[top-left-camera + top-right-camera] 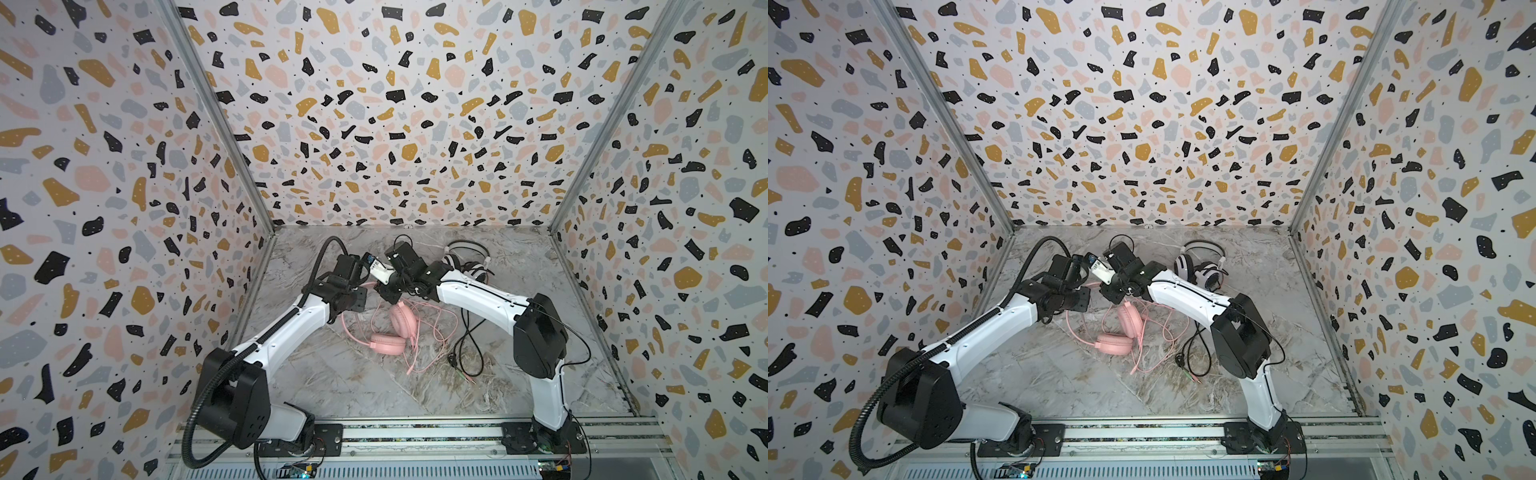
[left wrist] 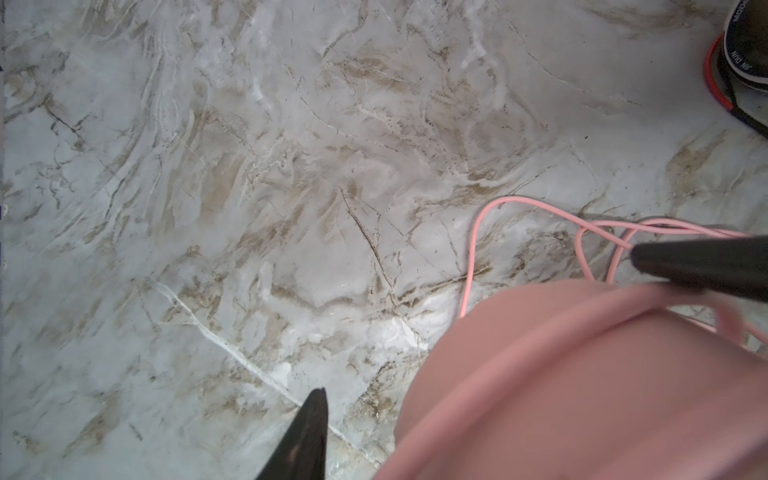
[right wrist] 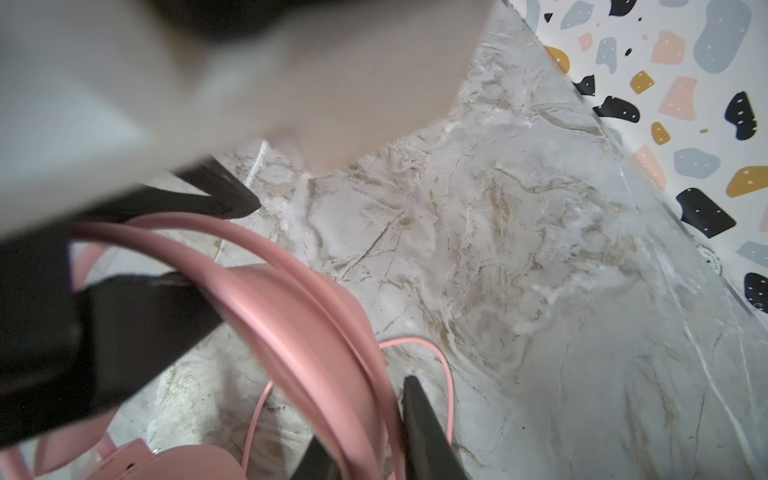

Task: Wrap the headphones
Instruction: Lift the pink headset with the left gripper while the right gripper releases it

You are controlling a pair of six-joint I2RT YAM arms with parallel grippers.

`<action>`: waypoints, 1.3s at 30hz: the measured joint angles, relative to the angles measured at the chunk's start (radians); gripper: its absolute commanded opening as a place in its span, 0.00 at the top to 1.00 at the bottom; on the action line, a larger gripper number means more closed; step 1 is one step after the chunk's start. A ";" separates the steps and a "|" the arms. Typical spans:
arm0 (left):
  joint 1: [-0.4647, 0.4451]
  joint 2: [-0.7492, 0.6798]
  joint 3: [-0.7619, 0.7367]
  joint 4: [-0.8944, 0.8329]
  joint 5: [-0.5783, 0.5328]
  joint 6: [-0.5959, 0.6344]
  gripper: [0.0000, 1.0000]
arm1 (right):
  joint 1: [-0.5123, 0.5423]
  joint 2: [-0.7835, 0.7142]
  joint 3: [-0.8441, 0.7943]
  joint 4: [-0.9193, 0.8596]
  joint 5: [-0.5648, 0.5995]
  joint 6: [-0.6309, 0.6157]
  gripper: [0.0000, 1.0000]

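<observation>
The pink headphones (image 1: 388, 345) (image 1: 1113, 344) lie mid-table in both top views, their cups down and their pink cable (image 1: 432, 332) in loose loops beside them. Their band (image 3: 299, 316) rises between both grippers. My right gripper (image 3: 365, 415) (image 1: 384, 291) is partly open around the band. My left gripper (image 2: 399, 419) (image 1: 368, 291) straddles the same band (image 2: 582, 395), open, with bare table between one of its fingers (image 2: 309, 432) and the band. The white-and-black headphones (image 1: 465, 264) (image 1: 1185, 264) lie at the back right, partly hidden behind my right arm.
A black cable (image 1: 469, 345) trails from the striped headset toward the front, ending in plugs (image 1: 465, 376). The marble table (image 1: 332, 386) is closed in by terrazzo walls (image 1: 124, 208) on three sides. The arms' mounting rail (image 1: 415, 436) runs along the front.
</observation>
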 measured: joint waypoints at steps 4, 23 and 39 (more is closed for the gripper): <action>0.001 -0.002 -0.018 0.008 -0.027 -0.004 0.77 | -0.008 -0.032 -0.013 0.019 -0.044 0.022 0.54; 0.068 -0.163 -0.050 0.035 -0.020 -0.026 1.00 | -0.296 -0.454 -0.617 0.308 -0.237 0.216 0.41; 0.084 -0.494 0.098 0.030 0.043 0.111 1.00 | -0.344 -0.488 -0.818 0.693 -0.540 0.459 0.05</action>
